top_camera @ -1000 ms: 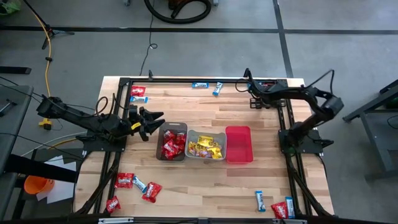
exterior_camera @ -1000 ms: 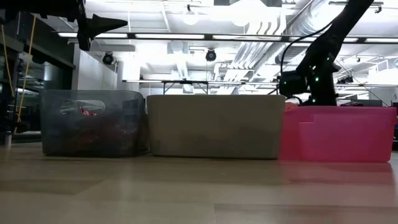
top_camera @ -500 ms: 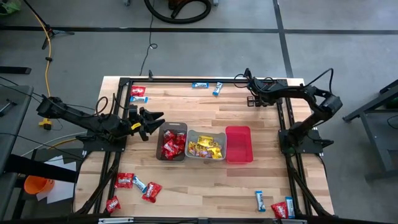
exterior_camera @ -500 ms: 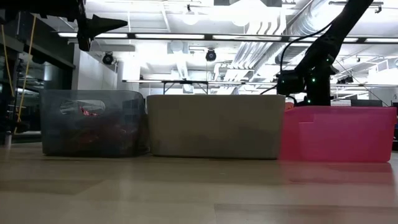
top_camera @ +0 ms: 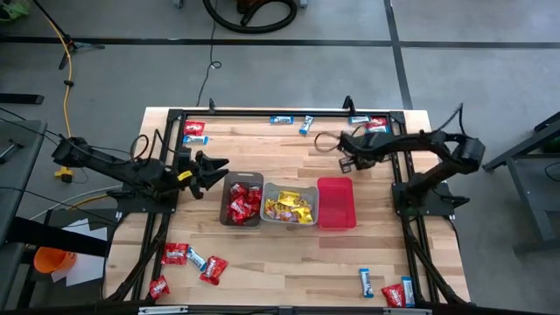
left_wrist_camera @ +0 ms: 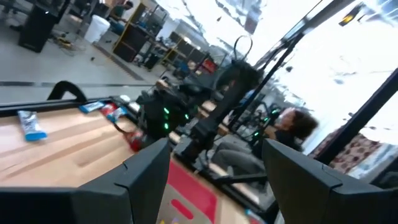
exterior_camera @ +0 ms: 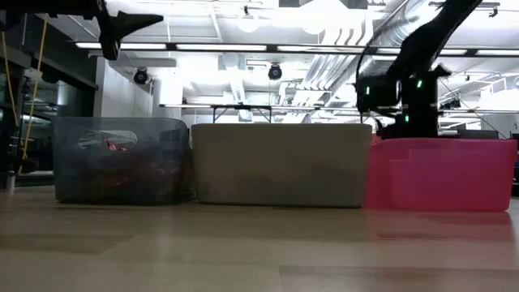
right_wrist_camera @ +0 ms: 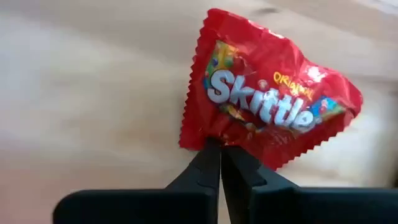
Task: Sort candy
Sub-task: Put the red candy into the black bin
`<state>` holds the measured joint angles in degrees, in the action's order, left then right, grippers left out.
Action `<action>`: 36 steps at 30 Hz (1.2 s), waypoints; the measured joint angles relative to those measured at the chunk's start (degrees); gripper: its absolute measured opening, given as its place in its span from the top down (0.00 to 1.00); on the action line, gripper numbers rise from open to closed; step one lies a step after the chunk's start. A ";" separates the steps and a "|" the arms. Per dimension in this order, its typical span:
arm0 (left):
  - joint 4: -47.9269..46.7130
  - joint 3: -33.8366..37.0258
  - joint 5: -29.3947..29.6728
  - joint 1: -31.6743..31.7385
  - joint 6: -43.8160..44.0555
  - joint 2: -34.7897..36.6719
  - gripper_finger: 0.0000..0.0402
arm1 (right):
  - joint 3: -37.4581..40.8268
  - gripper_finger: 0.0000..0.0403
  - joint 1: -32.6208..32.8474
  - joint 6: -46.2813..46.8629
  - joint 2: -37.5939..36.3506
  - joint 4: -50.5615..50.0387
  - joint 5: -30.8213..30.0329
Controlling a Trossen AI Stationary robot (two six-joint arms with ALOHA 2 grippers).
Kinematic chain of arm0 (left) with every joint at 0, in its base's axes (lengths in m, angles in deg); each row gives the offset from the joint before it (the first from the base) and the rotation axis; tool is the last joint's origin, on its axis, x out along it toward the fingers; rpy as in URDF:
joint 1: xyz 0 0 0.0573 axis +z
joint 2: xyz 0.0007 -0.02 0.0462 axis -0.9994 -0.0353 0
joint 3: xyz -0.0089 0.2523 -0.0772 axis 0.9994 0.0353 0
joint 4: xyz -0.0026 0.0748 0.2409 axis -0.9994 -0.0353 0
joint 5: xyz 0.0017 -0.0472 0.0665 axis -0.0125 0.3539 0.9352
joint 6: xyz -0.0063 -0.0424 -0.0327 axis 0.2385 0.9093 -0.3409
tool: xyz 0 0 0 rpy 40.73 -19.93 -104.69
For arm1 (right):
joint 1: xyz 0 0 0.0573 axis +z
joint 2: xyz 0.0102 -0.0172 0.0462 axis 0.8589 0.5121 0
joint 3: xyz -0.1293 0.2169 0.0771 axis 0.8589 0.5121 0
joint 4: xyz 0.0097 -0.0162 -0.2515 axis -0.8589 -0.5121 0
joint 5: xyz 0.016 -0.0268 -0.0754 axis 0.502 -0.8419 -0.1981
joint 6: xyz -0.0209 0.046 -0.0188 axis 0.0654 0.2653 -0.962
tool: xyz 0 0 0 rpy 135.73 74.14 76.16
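Right arm: While our right gripper (right_wrist_camera: 220,163) hangs above the far right part of the pale wooden counter (top_camera: 289,254), just beyond the pink bin, its jaws are pinched tight on the lower edge of a red crinkled Skittles packet (right_wrist_camera: 267,121); in the high view we see that gripper (top_camera: 344,150) reaching in from the right side.
Left arm: we find our left gripper (top_camera: 219,166) raised just left of the brown bin, jaws spread wide with nothing between them; in its wrist view the two dark fingers (left_wrist_camera: 143,180) stand well apart.
Bins: we count three plastic bins touching in a row at mid-counter, a translucent brown bin (top_camera: 230,185), a grey bin (top_camera: 269,192) and a pink bin (top_camera: 336,203).
Brown bin contents: we see a heap of red shiny packets (top_camera: 245,206).
Grey bin contents: we see yellow shiny packets (top_camera: 290,208).
Pink bin contents: we can make out no sweets inside from above.
Loose candy, far edge: we spot a red packet with a blue-and-white bar (top_camera: 195,133) at the far left corner, two slim blue-and-white bars (top_camera: 293,122) near the middle of the far edge, and a red packet beside a blue bar (top_camera: 371,123) at the far right.
Loose candy, near left: we see several red packets and one blue bar (top_camera: 191,262) scattered near the left corner.
Loose candy, near right: we see blue-and-white bars and a red packet (top_camera: 389,289) by the right corner.
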<state>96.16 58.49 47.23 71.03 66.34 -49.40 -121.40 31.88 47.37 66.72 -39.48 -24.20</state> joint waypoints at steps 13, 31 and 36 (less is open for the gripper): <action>-0.24 0.00 -0.36 0.00 -2.67 3.91 0.39 | -0.15 1.00 25.19 17.49 -18.82 8.71 -9.50; -3.96 -0.02 -4.81 -0.02 -1.12 3.91 0.39 | -0.33 1.00 37.76 0.16 -14.39 57.07 -12.34; -3.88 0.00 -1.95 -0.02 -1.05 3.91 0.39 | -4.51 1.00 39.37 -5.06 -7.38 63.77 -10.23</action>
<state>92.27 58.49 45.28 71.01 65.29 -45.49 -125.91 71.25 42.31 59.34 24.29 -34.43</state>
